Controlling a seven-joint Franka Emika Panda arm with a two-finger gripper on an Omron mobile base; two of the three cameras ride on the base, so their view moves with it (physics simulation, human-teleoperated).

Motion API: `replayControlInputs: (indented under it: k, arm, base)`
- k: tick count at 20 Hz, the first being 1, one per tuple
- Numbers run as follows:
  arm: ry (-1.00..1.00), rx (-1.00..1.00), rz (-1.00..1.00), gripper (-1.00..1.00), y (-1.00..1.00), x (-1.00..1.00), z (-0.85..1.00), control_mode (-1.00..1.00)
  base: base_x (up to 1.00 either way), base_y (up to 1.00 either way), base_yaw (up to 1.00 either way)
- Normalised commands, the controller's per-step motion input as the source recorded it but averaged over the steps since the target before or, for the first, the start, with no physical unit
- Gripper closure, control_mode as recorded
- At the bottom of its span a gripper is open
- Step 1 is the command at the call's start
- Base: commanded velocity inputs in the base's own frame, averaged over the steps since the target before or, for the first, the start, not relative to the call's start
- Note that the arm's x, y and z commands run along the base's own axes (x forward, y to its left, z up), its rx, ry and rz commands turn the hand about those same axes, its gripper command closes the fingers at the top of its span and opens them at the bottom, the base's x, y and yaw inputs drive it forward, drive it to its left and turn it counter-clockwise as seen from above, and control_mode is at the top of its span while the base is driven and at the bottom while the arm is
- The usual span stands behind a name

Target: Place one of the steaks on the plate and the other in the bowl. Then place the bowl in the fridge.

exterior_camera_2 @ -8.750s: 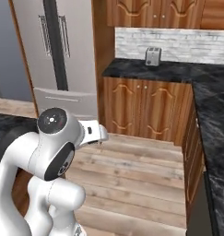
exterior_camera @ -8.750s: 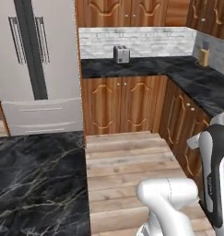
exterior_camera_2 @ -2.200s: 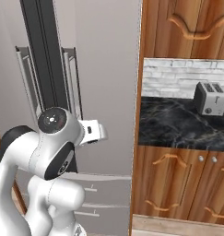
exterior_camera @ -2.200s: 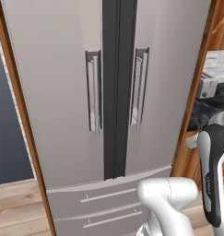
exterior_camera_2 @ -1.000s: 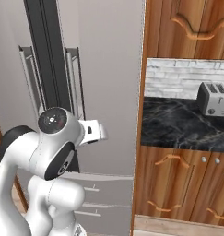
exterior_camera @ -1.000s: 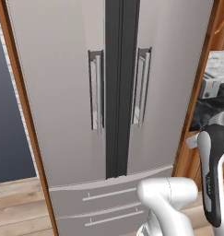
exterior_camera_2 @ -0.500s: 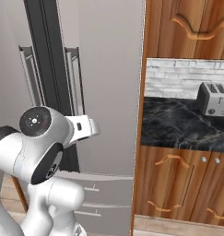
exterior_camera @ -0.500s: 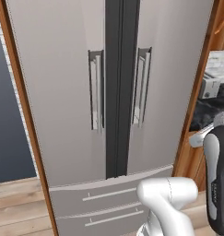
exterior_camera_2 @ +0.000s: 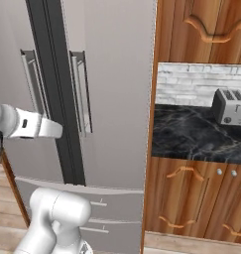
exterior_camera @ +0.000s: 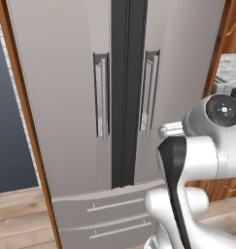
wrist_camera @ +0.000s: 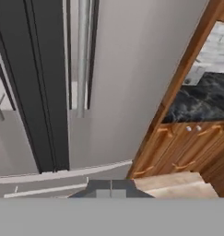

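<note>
Fridge (exterior_camera: 66,97) doors, tall, smooth and matte grey, stand shut across the left base view, split by a dark centre seam (exterior_camera: 128,92) with one long vertical bar handle (exterior_camera: 102,95) at 9 o'clock of the seam and another (exterior_camera: 149,90) at 3 o'clock. Two shallow drawers (exterior_camera: 105,214) with thin bar pulls sit at 6 o'clock below the doors. In the right base view, glossy carved wood cabinets (exterior_camera_2: 201,49) flank the fridge at 3 o'clock, over a black marbled worktop (exterior_camera_2: 191,134) carrying a boxy silver toaster (exterior_camera_2: 230,107) against a pale brick backsplash. Plank wood floor (exterior_camera: 17,219) lies at 7 o'clock. The tool (wrist_camera: 111,188) is closed together and empty, its dark tips pointing at the fridge's lower right door. Since half a second ago, the white arm has swung, its forearm now reaching in front of the fridge.
</note>
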Motion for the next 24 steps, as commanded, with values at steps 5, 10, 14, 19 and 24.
replayControlInputs:
  k: [5,10,14,19,24]
  arm:
    - [0.08,0.29,0.16,1.0,0.03,-0.08,0.0,-1.0]
    - [0.01,-0.04,0.32,1.0,0.81,-0.15,-0.03,-1.0]
    - [0.05,-0.01,0.14,1.0,0.73,0.0,0.0,-1.0]
    - [0.14,0.0,0.14,1.0,0.59,0.01,0.0,-1.0]
    - [0.03,0.0,0.06,1.0,0.16,0.31,-0.01,-1.0]
  base:
    - [0.0,0.0,0.0]
    - [0.0,0.0,0.0]
    - [0.0,0.0,0.0]
    - [0.0,0.0,0.0]
    - [0.0,0.0,0.0]
